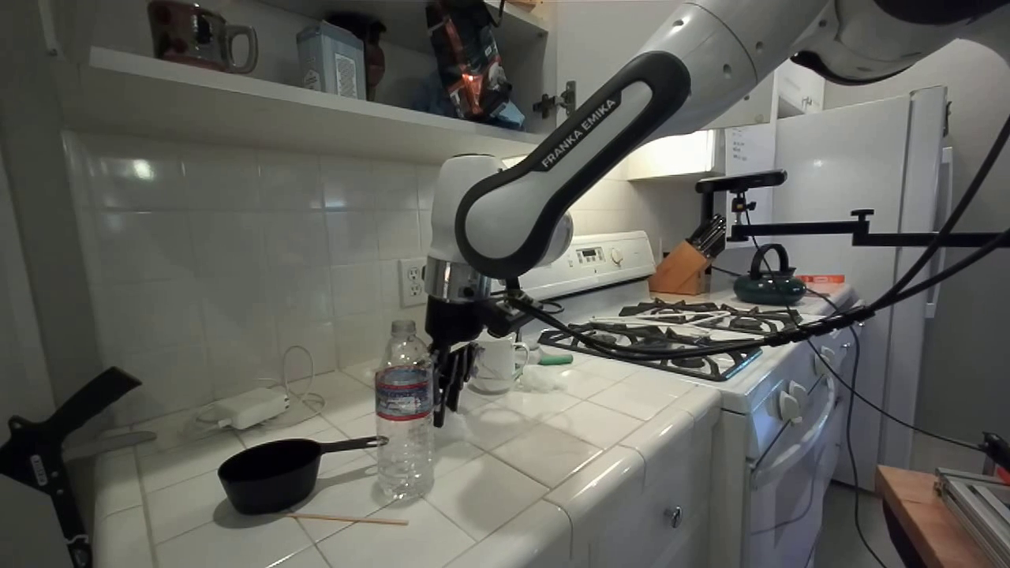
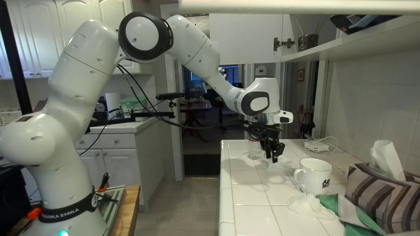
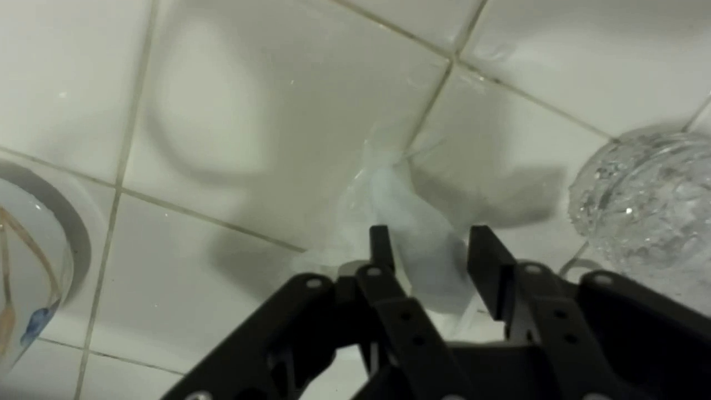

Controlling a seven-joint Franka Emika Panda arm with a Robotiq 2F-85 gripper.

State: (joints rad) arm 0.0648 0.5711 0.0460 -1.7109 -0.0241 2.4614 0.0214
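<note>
My gripper [image 3: 429,236] points down over the tiled counter, its black fingers apart. Between them lies a crumpled white tissue [image 3: 411,214]; its right side comes close to one pad, and whether either pad presses on it is unclear. In an exterior view the gripper [image 2: 274,159] is low over the same tissue [image 2: 275,164]. A clear plastic bottle [image 1: 405,454] stands upright beside the gripper, and the bottle's base [image 3: 655,194] shows at the right of the wrist view. The white mug [image 2: 313,177] stands on the opposite side, cut off at the left of the wrist view.
A black pan [image 1: 268,477], a thin wooden stick [image 1: 347,518] and a white charger [image 1: 252,408] are on the counter. Farther along are another crumpled tissue [image 2: 310,206], a green cloth [image 2: 356,218] and a striped tissue box [image 2: 380,196]. A shelf [image 1: 316,102] runs above; the stove [image 1: 686,347] adjoins.
</note>
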